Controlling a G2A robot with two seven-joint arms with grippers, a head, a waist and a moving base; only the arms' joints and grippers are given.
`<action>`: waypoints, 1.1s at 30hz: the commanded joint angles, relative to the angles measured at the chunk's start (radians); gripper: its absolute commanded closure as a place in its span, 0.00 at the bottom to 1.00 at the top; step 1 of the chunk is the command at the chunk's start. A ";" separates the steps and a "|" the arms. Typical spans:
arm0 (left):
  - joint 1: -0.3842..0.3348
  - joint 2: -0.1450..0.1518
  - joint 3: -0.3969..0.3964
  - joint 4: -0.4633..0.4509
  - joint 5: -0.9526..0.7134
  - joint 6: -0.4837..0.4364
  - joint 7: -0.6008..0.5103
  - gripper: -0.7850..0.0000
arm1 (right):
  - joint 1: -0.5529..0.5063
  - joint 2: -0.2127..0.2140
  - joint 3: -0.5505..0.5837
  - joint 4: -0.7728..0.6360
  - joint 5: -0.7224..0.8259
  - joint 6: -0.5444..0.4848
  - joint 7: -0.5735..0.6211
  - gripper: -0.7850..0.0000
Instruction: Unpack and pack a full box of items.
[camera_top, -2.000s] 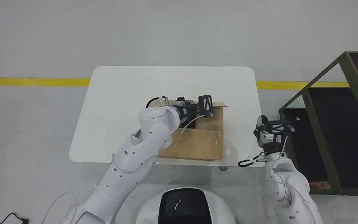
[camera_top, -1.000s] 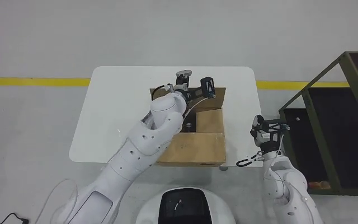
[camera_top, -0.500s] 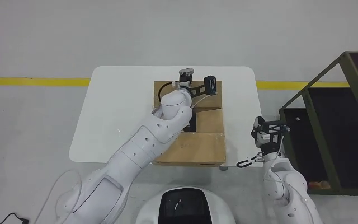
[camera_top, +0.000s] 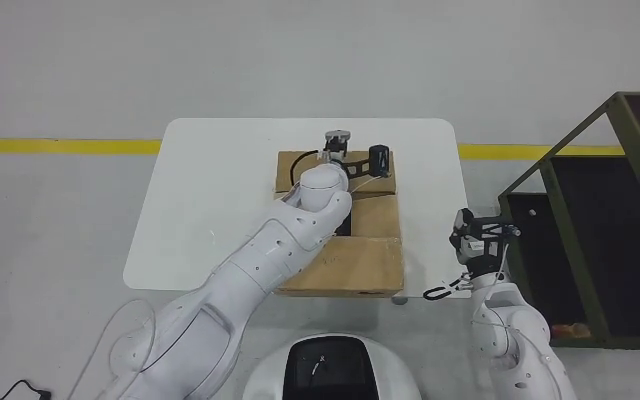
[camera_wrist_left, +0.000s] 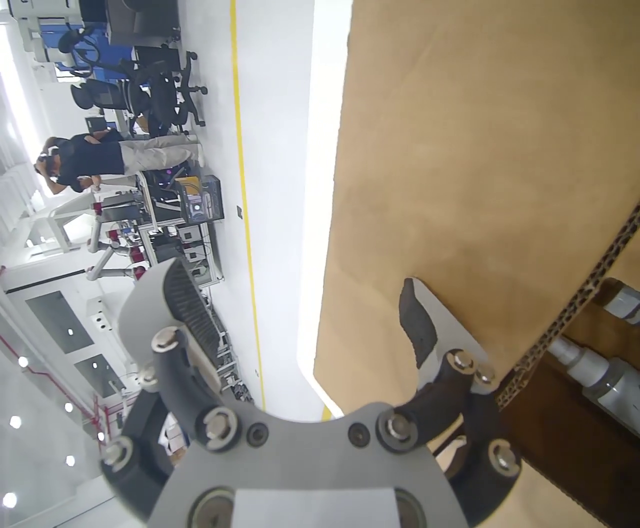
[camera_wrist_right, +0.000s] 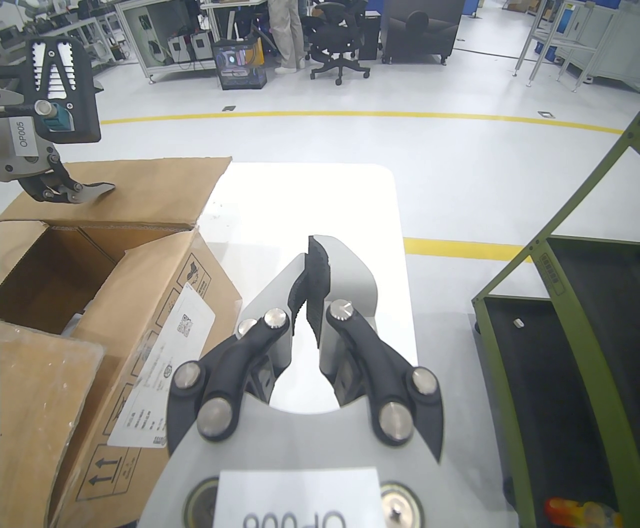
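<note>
A brown cardboard box (camera_top: 345, 255) stands on the white table (camera_top: 210, 200), toward its right half. Its far flap (camera_top: 295, 170) is folded outward and lies almost flat. My left gripper (camera_top: 366, 165) is open over that flap (camera_wrist_left: 475, 175), with one finger (camera_wrist_left: 420, 320) resting on the cardboard and the other raised well clear. Pale bottles (camera_wrist_left: 590, 365) lie inside the box below the flap's edge. My right gripper (camera_wrist_right: 307, 250) is shut on nothing and hangs off the table's right edge (camera_top: 480, 235), pointing past the box's labelled side (camera_wrist_right: 150, 320).
A green metal rack (camera_top: 580, 200) stands on the floor right of the table, close to the right arm (camera_wrist_right: 575, 325). The box's near flap (camera_top: 345, 265) lies folded inward over the near part of the box. The table's left half is bare.
The left arm has moved farther out over the box's far side, pushing the far flap outward until it lies nearly flat. The right arm has hardly moved.
</note>
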 joint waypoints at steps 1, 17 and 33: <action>-0.004 -0.006 0.002 0.018 0.001 0.002 0.005 0.00 | 0.000 0.000 0.000 0.000 0.001 0.001 0.000 1.00; 0.045 0.028 -0.152 -0.276 -0.001 -0.015 -0.036 0.00 | 0.018 0.002 -0.018 -0.005 0.031 -0.035 -0.017 1.00; 0.521 0.117 -0.437 -1.008 -0.069 -0.201 -0.199 0.00 | 0.090 0.026 -0.053 0.030 0.064 -0.444 0.018 1.00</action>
